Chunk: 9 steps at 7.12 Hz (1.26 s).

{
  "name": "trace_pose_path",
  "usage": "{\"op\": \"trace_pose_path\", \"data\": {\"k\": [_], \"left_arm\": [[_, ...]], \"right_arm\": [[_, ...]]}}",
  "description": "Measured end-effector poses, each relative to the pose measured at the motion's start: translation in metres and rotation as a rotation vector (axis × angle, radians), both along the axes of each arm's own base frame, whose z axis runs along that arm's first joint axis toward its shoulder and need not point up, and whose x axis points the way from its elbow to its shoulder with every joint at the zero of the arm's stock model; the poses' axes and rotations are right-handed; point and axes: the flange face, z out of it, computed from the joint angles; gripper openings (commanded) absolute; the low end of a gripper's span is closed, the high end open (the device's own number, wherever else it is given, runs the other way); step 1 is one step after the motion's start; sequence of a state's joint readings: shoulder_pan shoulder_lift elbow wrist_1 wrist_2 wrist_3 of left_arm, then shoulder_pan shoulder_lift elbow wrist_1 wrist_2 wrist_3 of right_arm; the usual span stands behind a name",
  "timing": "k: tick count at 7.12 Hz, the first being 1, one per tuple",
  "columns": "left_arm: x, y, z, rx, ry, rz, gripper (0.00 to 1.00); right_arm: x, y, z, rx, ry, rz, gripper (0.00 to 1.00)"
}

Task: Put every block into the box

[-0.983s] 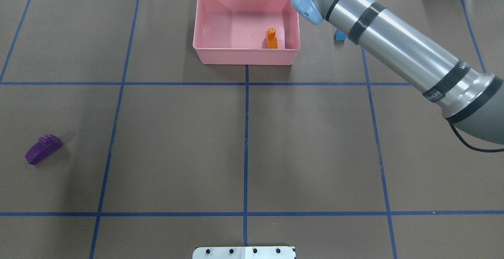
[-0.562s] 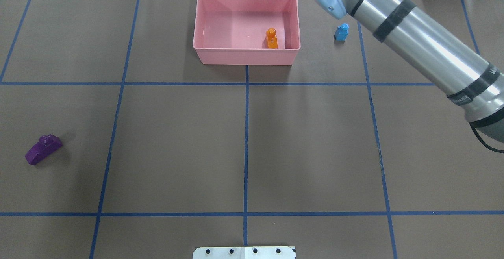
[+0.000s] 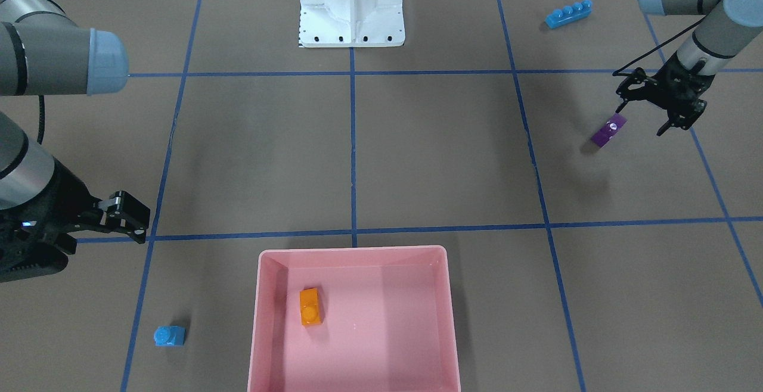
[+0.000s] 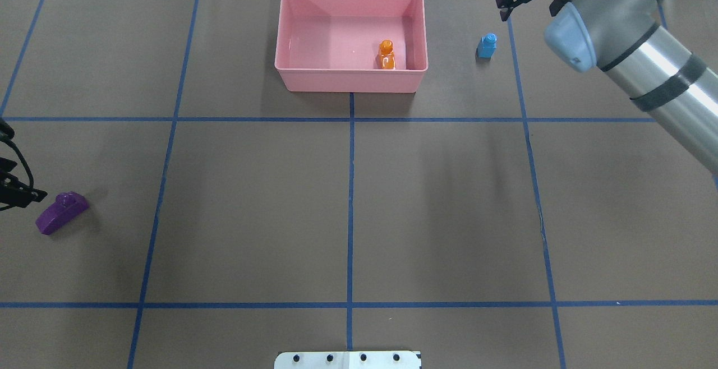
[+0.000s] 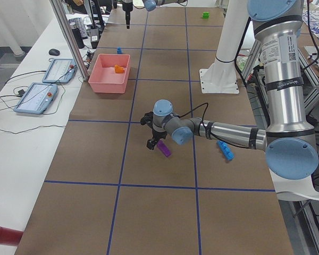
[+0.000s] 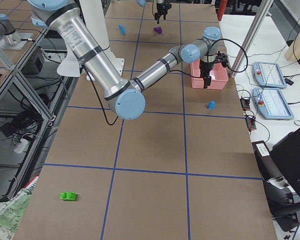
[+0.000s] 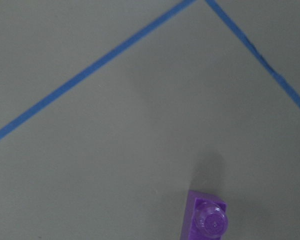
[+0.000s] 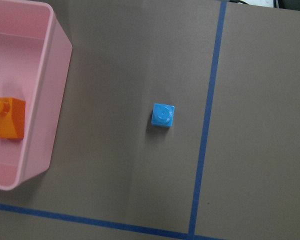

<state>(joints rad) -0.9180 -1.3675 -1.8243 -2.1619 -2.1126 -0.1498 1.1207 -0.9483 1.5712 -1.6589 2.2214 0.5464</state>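
The pink box (image 4: 350,82) stands at the far middle of the table with the orange block (image 4: 386,55) inside it, but at the near middle in the front view (image 3: 310,307). The small blue one-stud block (image 4: 486,45) stands on the table right of the box. My right gripper (image 4: 527,4) hangs open and empty above and just beyond it; the right wrist view shows that block (image 8: 163,115) below. My left gripper (image 3: 641,119) is open, close above the purple block (image 3: 609,130), not gripping it. The long blue block (image 3: 568,14) and the green block (image 6: 68,196) lie far from the box.
The white metal base (image 4: 348,359) sits at the table's near edge. Blue tape lines divide the brown table into squares. Tablets (image 5: 42,85) and cables lie on a side bench beyond the box.
My right arm has swung right from over the box's far right corner to beyond the small blue block. My left gripper has come into view beside the purple block.
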Motion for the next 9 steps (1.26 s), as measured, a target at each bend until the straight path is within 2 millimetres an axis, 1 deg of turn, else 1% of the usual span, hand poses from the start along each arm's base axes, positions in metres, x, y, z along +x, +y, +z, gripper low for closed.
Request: {"op": "trace_pose_path", "data": {"k": [1,2,3,4,5,6,7,9], "left_arm": [[0.011,0.009,0.007,-0.003,-0.018,0.028,0.9],[0.021,0.014,0.012,-0.008,-0.028,0.052,0.76],[0.03,0.015,0.015,-0.01,-0.032,0.068,0.74],[0.038,0.012,0.014,-0.007,-0.03,0.076,0.69],[0.045,0.006,0.013,-0.004,-0.028,0.08,0.55],[0.05,0.002,0.015,-0.004,-0.028,0.081,0.23],[0.052,0.0,0.017,-0.007,-0.03,0.08,0.0],[0.052,-0.001,0.016,-0.013,-0.025,0.078,0.0]], "right_arm": [[0.017,0.008,0.015,-0.007,-0.025,-0.018,0.99],[0.027,0.014,0.024,-0.011,-0.036,-0.025,0.99],[0.031,0.017,0.027,-0.012,-0.039,-0.027,0.99],[0.032,0.018,0.029,-0.012,-0.039,-0.027,0.99],[0.032,0.018,0.03,-0.011,-0.036,-0.026,0.99],[0.032,0.018,0.03,-0.01,-0.035,-0.026,0.99],[0.032,0.018,0.03,-0.011,-0.034,-0.024,0.99],[0.031,0.018,0.032,-0.017,-0.032,-0.021,0.99]]}}
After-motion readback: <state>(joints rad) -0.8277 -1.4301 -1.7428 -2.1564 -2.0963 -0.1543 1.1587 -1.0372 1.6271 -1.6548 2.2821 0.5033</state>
